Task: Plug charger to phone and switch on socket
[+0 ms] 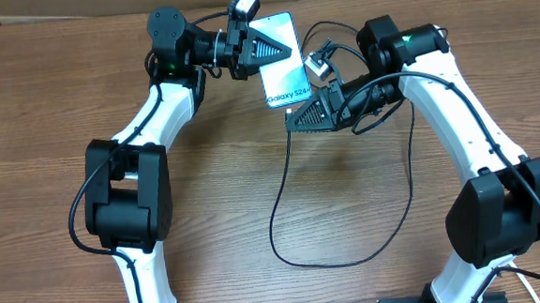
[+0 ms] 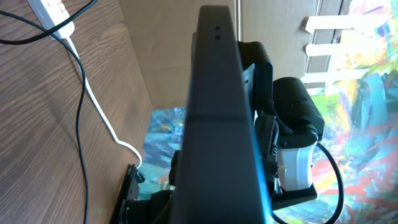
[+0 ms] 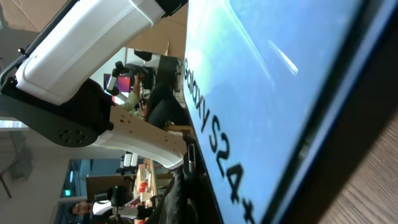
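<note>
My left gripper (image 1: 262, 50) is shut on the phone (image 1: 284, 71) and holds it above the table at the back. The light blue screen with "Galaxy S24" faces up. In the left wrist view the phone (image 2: 217, 112) shows edge-on and black. My right gripper (image 1: 296, 120) is shut at the phone's near short edge, and the charger cable (image 1: 278, 207) runs out from its tip. The connector tip is visible. The right half of the right wrist view is filled by the phone's screen (image 3: 261, 81). The socket (image 2: 51, 7), white with red switches, lies at the top left of the left wrist view.
The black cable loops over the wooden table toward the front and back up under the right arm (image 1: 454, 93). The thick white cord (image 2: 93, 106) and a black cable (image 2: 79, 130) cross the wood. A cardboard wall (image 2: 149, 56) stands behind.
</note>
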Robot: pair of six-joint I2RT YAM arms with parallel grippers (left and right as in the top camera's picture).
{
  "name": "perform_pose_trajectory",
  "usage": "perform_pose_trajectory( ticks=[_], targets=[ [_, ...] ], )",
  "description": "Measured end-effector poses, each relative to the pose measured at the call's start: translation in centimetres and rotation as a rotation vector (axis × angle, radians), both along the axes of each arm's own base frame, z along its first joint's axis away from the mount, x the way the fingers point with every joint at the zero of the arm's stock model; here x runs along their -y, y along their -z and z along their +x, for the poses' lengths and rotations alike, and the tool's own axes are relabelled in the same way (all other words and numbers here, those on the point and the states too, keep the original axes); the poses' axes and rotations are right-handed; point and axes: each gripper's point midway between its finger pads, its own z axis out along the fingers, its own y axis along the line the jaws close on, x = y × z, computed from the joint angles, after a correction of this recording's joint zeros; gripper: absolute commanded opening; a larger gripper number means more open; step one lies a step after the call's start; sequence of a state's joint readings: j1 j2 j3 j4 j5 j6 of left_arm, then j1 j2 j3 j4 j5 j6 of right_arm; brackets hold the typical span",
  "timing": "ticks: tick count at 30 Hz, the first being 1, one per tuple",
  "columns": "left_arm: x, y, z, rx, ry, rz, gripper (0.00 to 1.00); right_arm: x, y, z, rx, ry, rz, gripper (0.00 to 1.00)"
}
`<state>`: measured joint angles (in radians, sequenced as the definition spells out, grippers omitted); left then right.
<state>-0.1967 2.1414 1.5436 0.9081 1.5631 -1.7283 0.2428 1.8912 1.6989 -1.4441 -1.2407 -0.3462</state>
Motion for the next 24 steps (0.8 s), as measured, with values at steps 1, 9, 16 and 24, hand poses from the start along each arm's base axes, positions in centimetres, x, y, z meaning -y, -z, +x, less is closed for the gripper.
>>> perform_pose_trajectory(
  ticks=[1, 9, 16, 24],
  targets=[
    [0.00, 0.00, 0.00, 0.000, 0.000, 0.000, 0.04, -0.03, 0.01, 0.13, 0.003, 0.002, 0.000, 0.04],
    [0.00, 0.00, 0.00, 0.000, 0.000, 0.000, 0.04, 0.00, 0.17, 0.24, -0.006, 0.009, -0.013, 0.04],
    [0.00, 0.00, 0.00, 0.000, 0.000, 0.000, 0.04, 0.10, 0.47, 0.26, -0.005, 0.010, -0.031, 0.04],
    [0.00, 0.00, 0.00, 0.000, 0.000, 0.000, 0.04, 0.09, 0.54, 0.42, 0.007, 0.010, -0.033, 0.04]
  ],
)
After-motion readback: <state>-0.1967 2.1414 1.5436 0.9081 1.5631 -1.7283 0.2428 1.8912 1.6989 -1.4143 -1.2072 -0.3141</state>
